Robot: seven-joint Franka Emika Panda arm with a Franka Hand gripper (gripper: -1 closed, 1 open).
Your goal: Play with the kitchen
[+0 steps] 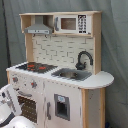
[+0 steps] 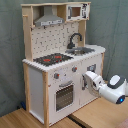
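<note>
The kitchen (image 1: pixel 55 85) is a white and light-wood toy that fills the middle in both exterior views. It has a black-red stovetop (image 1: pixel 35 66), a steel sink (image 1: pixel 72 75), a black faucet (image 1: pixel 83 59), a grey hood (image 1: pixel 39 28) and a windowed oven door (image 2: pixel 64 95). In the second exterior view my gripper (image 2: pixel 88 77) is at the front of the kitchen (image 2: pixel 50 75), just right of the oven door and below the knobs. It looks very close to the cabinet front, but contact is unclear. In the first exterior view only my white arm (image 1: pixel 9 99) shows, at the lower left.
A toy microwave (image 1: pixel 70 23) sits on the top shelf beside the hood. A grey curtain (image 1: pixel 115 45) hangs behind the kitchen. The kitchen stands on a wooden surface (image 2: pixel 20 119), and a rounded counter end (image 1: pixel 102 79) juts out past the sink.
</note>
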